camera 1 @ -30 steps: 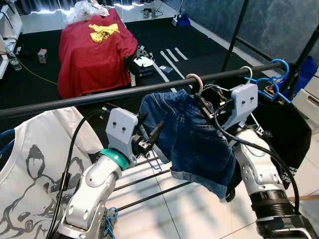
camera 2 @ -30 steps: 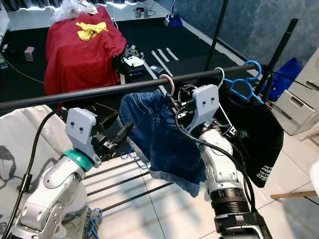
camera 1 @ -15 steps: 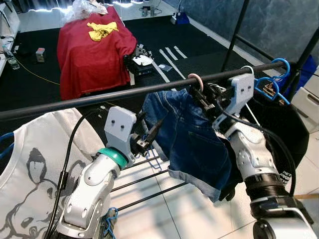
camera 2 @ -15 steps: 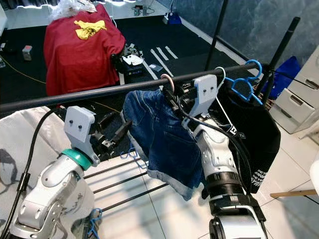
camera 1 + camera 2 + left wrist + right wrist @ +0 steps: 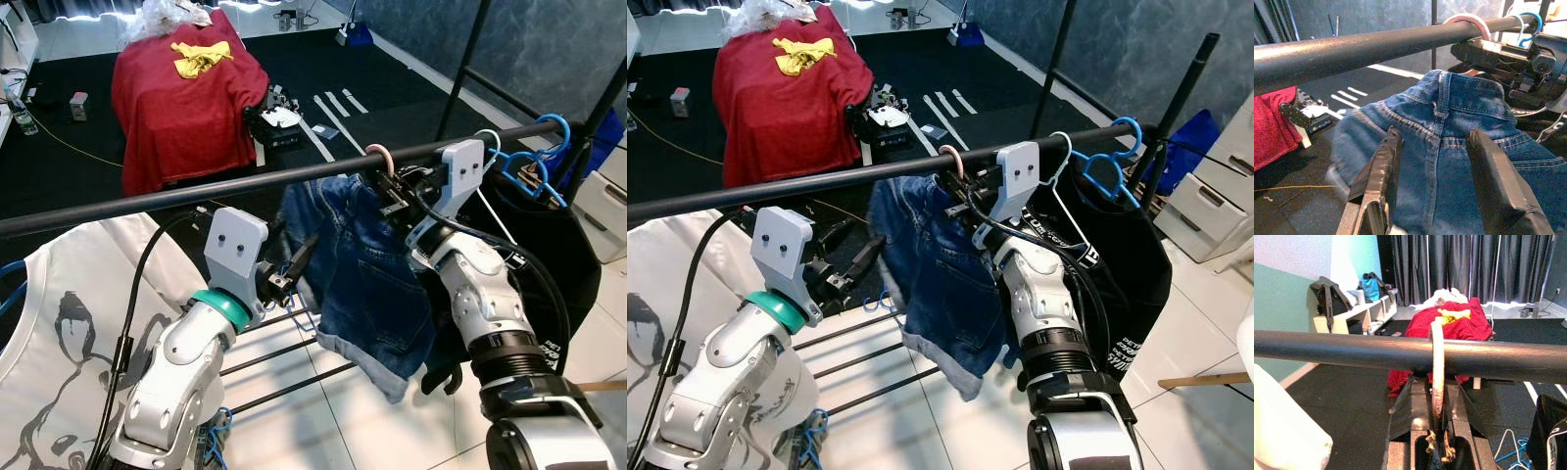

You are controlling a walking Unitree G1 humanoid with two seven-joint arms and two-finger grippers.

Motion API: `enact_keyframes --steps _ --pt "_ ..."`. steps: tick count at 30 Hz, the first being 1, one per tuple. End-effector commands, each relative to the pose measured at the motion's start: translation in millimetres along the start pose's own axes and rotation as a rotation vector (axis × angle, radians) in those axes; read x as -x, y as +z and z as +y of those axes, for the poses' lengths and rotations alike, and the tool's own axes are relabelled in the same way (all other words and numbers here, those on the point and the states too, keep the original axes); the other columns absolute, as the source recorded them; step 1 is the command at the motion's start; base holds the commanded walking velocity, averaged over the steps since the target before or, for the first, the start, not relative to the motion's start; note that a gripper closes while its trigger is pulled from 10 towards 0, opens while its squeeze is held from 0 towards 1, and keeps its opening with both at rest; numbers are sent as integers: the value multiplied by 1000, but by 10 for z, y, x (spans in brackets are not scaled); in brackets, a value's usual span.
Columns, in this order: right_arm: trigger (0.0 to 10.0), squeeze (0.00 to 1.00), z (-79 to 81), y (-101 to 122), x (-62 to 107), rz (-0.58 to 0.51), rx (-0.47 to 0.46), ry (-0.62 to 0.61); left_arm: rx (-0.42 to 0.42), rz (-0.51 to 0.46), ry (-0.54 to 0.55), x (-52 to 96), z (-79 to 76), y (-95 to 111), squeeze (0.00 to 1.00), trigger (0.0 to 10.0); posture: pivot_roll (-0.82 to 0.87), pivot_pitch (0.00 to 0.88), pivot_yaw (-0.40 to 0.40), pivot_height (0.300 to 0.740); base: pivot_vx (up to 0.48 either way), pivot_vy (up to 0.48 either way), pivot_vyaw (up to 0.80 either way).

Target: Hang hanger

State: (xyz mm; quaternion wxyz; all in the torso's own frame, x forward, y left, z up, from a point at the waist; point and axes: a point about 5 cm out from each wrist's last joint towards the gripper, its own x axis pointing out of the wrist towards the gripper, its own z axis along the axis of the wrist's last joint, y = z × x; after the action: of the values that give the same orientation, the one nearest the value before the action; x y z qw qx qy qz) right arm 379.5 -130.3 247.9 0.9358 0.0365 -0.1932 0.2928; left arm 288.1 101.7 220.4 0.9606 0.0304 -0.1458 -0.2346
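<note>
Reaching up, right gripper (image 5: 1436, 396) pinching hanger (image 5: 1437, 363)

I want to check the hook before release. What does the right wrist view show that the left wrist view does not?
The right wrist view looks along the right gripper, shut on the pink hook, which loops over the rail; behind are dark curtains and white shelves.

The left wrist view has the open left gripper in front of the denim shorts.

Both show the rail, the pink hook and the red cloth.
</note>
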Motion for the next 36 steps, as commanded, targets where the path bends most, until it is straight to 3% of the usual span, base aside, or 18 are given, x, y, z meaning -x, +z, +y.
enact_keyframes --steps 1,8,9,10,12,17,21,22,28,29,30,34,36 --pt "0 0 144 -63 -54 14 -11 57 1 13 -5 -2 -23 -16 0 10000 -48 115 60 740 0 0 0" --pt "0 0 411 -184 -153 42 -34 143 9 7 -3 -11 -16 12 0 10000 -47 114 55 740 0 0 0" --pt "1765 0 548 -217 -240 47 -55 165 15 -3 -1 -17 17 48 0 10000 -48 113 53 740 0 0 0" --pt "1765 0 587 -225 -267 49 -62 170 17 -5 0 -19 28 58 0 10000 -50 113 52 740 0 0 0" --pt "10000 0 663 -241 -333 55 -81 180 16 -12 5 -30 49 77 0 10000 -51 112 52 740 0 0 0" --pt "10000 0 767 -336 -441 116 -123 171 13 -31 11 -46 60 130 0 10000 -50 109 44 740 0 0 0" --pt "10000 0 765 -388 -441 151 -105 147 9 -35 13 -38 63 144 0 10000 -47 108 39 740 0 0 0" --pt "10000 1000 749 -421 -425 170 -116 133 3 -29 14 -11 72 135 0 10000 -48 109 37 740 0 0 0" --pt "10000 1000 719 -434 -371 168 -174 129 -9 -9 17 44 89 93 0 10000 -48 109 34 740 0 0 0" --pt "10000 0 703 -412 -319 145 -216 139 -16 1 20 62 97 66 0 10000 -52 111 32 740 0 0 0" --pt "10000 0 678 -379 -257 117 -259 144 -19 7 22 65 100 47 0 10000 -54 113 32 740 0 0 0" --pt "10000 0 651 -326 -171 82 -283 150 -22 9 21 58 96 40 0 10000 -56 115 33 740 0 0 0" --pt "10000 0 643 -202 79 13 -297 186 -19 0 17 23 85 62 0 10000 -72 123 39 740 0 0 0"
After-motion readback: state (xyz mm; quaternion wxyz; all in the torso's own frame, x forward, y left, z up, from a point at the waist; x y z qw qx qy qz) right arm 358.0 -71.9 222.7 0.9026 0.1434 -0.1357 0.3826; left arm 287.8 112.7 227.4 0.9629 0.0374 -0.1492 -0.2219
